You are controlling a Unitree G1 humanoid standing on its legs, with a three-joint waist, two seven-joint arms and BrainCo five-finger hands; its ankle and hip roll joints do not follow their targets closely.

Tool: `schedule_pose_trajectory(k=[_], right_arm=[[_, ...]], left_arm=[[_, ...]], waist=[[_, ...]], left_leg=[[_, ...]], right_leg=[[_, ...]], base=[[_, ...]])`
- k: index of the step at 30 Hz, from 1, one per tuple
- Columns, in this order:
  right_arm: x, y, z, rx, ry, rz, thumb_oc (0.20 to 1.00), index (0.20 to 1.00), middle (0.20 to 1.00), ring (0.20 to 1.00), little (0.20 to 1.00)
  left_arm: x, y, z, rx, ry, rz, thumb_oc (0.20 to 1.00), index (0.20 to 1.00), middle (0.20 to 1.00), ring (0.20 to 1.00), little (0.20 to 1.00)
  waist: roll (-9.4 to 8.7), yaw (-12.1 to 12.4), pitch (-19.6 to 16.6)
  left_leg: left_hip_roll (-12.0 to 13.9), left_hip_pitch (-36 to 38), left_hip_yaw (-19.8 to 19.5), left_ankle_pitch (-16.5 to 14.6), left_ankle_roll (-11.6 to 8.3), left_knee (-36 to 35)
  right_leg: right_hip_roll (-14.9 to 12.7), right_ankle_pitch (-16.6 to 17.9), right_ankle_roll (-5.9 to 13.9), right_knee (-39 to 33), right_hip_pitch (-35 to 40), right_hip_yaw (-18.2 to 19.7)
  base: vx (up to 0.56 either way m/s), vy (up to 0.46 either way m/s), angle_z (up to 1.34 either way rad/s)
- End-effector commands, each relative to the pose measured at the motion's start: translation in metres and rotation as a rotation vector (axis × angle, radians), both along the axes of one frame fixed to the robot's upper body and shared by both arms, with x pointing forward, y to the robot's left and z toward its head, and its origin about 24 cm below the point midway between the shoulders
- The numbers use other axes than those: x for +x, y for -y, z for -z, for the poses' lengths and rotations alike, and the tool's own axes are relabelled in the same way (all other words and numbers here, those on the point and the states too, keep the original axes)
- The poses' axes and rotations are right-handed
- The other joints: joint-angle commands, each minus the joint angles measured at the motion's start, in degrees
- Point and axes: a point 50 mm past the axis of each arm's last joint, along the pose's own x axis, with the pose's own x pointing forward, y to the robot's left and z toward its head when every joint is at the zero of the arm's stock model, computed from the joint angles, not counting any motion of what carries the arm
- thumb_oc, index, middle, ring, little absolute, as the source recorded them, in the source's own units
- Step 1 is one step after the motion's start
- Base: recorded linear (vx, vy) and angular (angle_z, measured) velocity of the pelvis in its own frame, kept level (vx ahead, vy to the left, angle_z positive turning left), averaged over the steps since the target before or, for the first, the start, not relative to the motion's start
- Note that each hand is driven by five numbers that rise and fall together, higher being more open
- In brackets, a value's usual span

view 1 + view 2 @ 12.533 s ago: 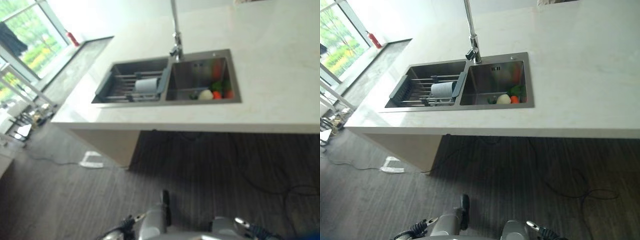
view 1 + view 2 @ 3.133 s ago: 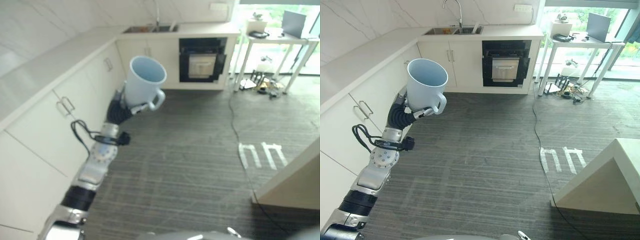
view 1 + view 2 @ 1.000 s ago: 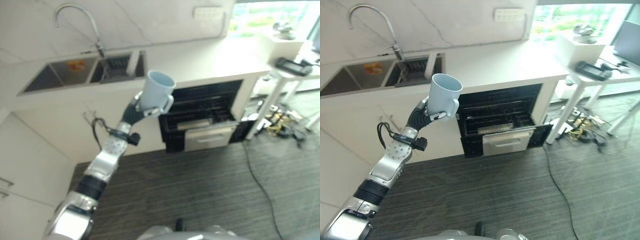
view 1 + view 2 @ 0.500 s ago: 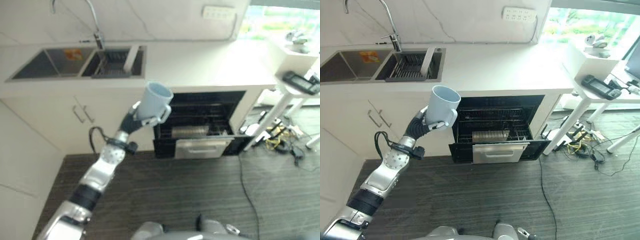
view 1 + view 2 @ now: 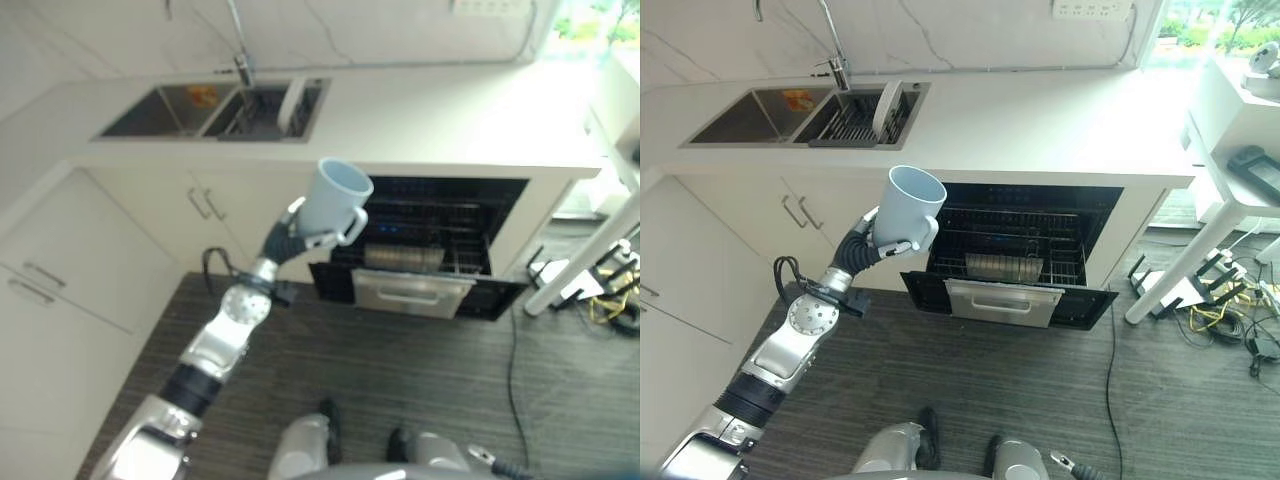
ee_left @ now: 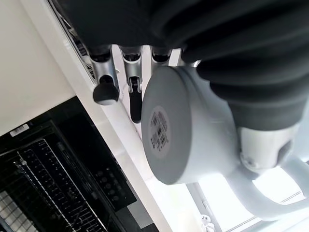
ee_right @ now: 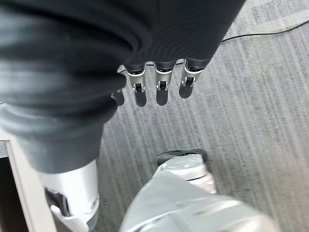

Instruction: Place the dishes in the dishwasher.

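While the left hand [image 5: 872, 240] grips the pale blue mug [image 5: 908, 208], the right hand [image 7: 154, 79] hangs open.
Open dishwasher [image 5: 1015, 268] under the counter [image 5: 1040, 120] edge, door [image 5: 1005, 300] down, bare floor [image 5: 970, 380] before it; sink [image 5: 805, 115] at the counter's far left.

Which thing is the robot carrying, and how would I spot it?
Start at the open dishwasher under the white counter. Just to its left, the left hand holds up a mug. It is pale blue, upright, mouth open, with a handle, the one dish held in the air.

Pale blue mug [image 5: 909, 208], black dishwasher [image 5: 1025, 255], grey striped floor [image 5: 1140, 400].
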Motion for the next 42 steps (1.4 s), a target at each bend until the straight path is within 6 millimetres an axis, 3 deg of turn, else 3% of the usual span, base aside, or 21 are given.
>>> schedule_pose_trajectory(k=[1, 2, 3, 4, 5, 6, 7, 8, 11, 17, 20, 22, 25, 29, 36, 42], right_arm=[[-0.011, 0.000, 0.002, -0.021, -0.030, -0.020, 1.000, 1.000, 1.000, 1.000, 1.000], [-0.012, -0.002, 0.003, -0.017, -0.031, -0.012, 1.000, 1.000, 1.000, 1.000, 1.000], [-0.012, -0.003, 0.003, -0.013, -0.031, -0.002, 1.000, 1.000, 1.000, 1.000, 1.000], [-0.013, -0.005, 0.004, -0.003, -0.019, 0.020, 1.000, 1.000, 1.000, 1.000, 1.000], [-0.013, -0.006, 0.004, -0.001, -0.016, 0.020, 1.000, 1.000, 1.000, 1.000, 1.000], [-0.014, -0.006, 0.004, 0.004, -0.006, 0.027, 1.000, 1.000, 1.000, 1.000, 1.000], [-0.013, -0.006, 0.004, 0.011, -0.002, 0.020, 1.000, 1.000, 1.000, 1.000, 1.000], [-0.010, -0.006, 0.003, 0.021, 0.004, -0.002, 1.000, 1.000, 1.000, 1.000, 1.000], [-0.008, -0.009, 0.003, 0.031, 0.011, -0.017, 1.000, 1.000, 1.000, 1.000, 1.000], [-0.005, -0.007, 0.002, 0.022, 0.011, -0.014, 1.000, 1.000, 1.000, 1.000, 1.000], [-0.005, 0.003, 0.000, -0.017, -0.004, -0.013, 1.000, 1.000, 1.000, 1.000, 1.000], [-0.008, 0.011, -0.002, -0.040, -0.020, 0.001, 1.000, 1.000, 1.000, 1.000, 1.000], [-0.011, 0.019, -0.004, -0.048, -0.026, 0.031, 1.000, 1.000, 1.000, 1.000, 1.000], [-0.015, 0.010, -0.001, -0.021, -0.019, 0.025, 1.000, 1.000, 1.000, 1.000, 1.000], [-0.014, 0.001, 0.002, -0.033, -0.004, 0.037, 1.000, 1.000, 1.000, 1.000, 1.000], [0.013, 0.002, -0.012, 0.045, 0.283, 0.013, 1.000, 1.000, 1.000, 1.000, 1.000]], left_arm=[[0.003, -0.003, -0.040, -0.020, 0.205, 0.010, 0.200, 0.200, 0.200, 0.200, 0.200], [0.004, -0.002, -0.039, -0.013, 0.201, 0.015, 0.200, 0.200, 0.200, 0.200, 0.200], [0.004, 0.000, -0.037, -0.006, 0.195, 0.021, 0.200, 0.200, 0.200, 0.200, 0.200], [0.006, 0.003, -0.034, 0.008, 0.184, 0.038, 0.200, 0.200, 0.200, 0.200, 0.200], [0.007, 0.004, -0.034, 0.009, 0.182, 0.037, 0.200, 0.200, 0.200, 0.200, 0.200], [0.009, 0.006, -0.035, 0.010, 0.185, 0.030, 0.200, 0.200, 0.200, 0.200, 0.200], [0.011, 0.004, -0.039, 0.015, 0.196, 0.016, 0.200, 0.200, 0.200, 0.200, 0.200], [0.012, 0.000, -0.043, 0.026, 0.207, -0.002, 0.200, 0.200, 0.200, 0.200, 0.200], [0.008, 0.000, -0.040, 0.029, 0.193, 0.002, 0.200, 0.200, 0.200, 0.200, 0.200], [0.001, -0.009, -0.033, 0.007, 0.164, -0.029, 0.200, 0.200, 0.200, 0.200, 0.200], [-0.003, -0.009, -0.030, -0.023, 0.160, -0.024, 0.200, 0.200, 0.200, 0.200, 0.200], [-0.006, -0.009, -0.031, -0.036, 0.165, -0.016, 0.200, 0.200, 0.200, 0.200, 0.200], [-0.006, -0.004, -0.033, -0.042, 0.176, -0.002, 0.200, 0.200, 0.200, 0.200, 0.200], [-0.003, -0.003, -0.034, -0.047, 0.172, -0.008, 0.200, 0.200, 0.200, 0.200, 0.200], [-0.002, -0.005, -0.028, -0.043, 0.156, -0.029, 0.200, 0.200, 0.200, 0.200, 0.200], [-0.003, -0.015, -0.027, -0.034, 0.160, -0.042, 0.200, 0.200, 0.200, 0.200, 0.200]], waist=[[0.58, -0.06, -3.54], [0.71, -0.12, -3.60], [1.01, -0.55, -3.59], [1.90, -2.45, -2.30], [1.92, -2.86, -2.08], [1.64, -3.46, -1.88], [0.84, -3.68, -1.58], [-0.27, -4.02, -1.16], [-0.87, -3.37, -1.82], [-1.01, -2.69, -3.04], [-0.92, -2.67, -2.36], [0.23, -2.50, -2.10], [0.93, -2.79, -2.09], [1.82, -3.30, -3.31], [1.12, -3.46, -4.59], [-0.05, -4.55, -4.52]], left_leg=[[-1.48, 2.07, -0.78, -0.09, 1.64, -1.07], [-1.77, 2.66, -1.07, -0.31, 2.13, -1.07], [-1.92, 3.37, -1.37, -0.69, 2.89, -1.07], [-2.15, 5.85, -2.10, -2.12, 4.68, -1.07], [-2.23, 6.39, -2.23, -2.34, 4.80, -1.07], [-2.25, 7.28, -2.21, -2.80, 4.43, -1.07], [-1.92, 7.80, -1.89, -3.22, 3.28, -1.07], [-1.29, 8.52, -1.48, -4.40, 2.89, -1.07], [0.37, 8.37, -1.99, -4.06, 1.84, -1.07], [4.44, 9.09, -3.08, -2.04, -0.61, -1.07], [4.41, 9.57, -3.06, -0.27, -1.55, -1.07], [4.37, 6.42, -4.54, 1.48, -2.78, -1.07], [5.09, 4.15, -3.99, 2.24, -3.51, -1.07], [4.08, 4.38, -4.31, -0.23, -3.41, -1.07], [2.97, 5.72, -4.12, -2.53, -2.25, -1.07], [3.55, 6.90, -2.81, -3.14, -1.86, -1.07]], right_leg=[[-1.97, 1.58, 5.93, -2.70, 8.18, 1.38], [-1.55, 1.82, 5.89, -2.70, 8.94, 1.06], [-1.03, 4.32, 6.47, -2.70, 9.72, 0.80], [-0.53, 8.68, 8.01, 7.34, 5.63, 1.58], [-0.77, 9.45, 8.14, 8.34, 4.42, 1.90], [-1.68, 9.87, 8.16, 4.29, 3.53, 1.82], [-4.41, 9.47, 8.30, -2.70, 2.19, 2.34], [-7.12, 12.60, 9.95, -2.70, -1.52, 5.69], [-5.70, 8.70, 10.35, -2.70, -0.58, 7.44], [-2.39, 4.63, 6.55, -2.70, 2.30, 4.81], [-1.33, 3.97, 5.18, -2.70, 3.20, 5.76], [-0.17, 3.37, 5.01, -2.70, 3.19, 6.73], [-0.94, 2.97, 5.38, -2.70, 2.57, 6.10], [-3.20, 3.37, 6.75, -2.70, 1.12, 5.14], [-3.87, 3.66, 7.66, -2.70, 0.83, 6.04], [-4.00, 4.13, 8.04, -2.70, 0.98, 6.69]], base=[[0.26, 0.177, -0.17], [0.28, 0.181, -0.01], [0.32, 0.219, 0.17], [0.28, 0.179, 0.60], [0.30, 0.055, 0.84], [0.17, -0.256, 0.85], [0.17, -0.462, 0.39], [0.08, -0.510, 0.00], [0.08, -0.449, 0.11], [0.08, -0.362, 0.12], [0.04, -0.170, -0.31], [0.04, 0.058, -0.25], [0.02, 0.133, -0.16], [0.04, 0.154, -0.19], [0.04, 0.019, -0.10], [-0.01, -0.023, -0.09]])
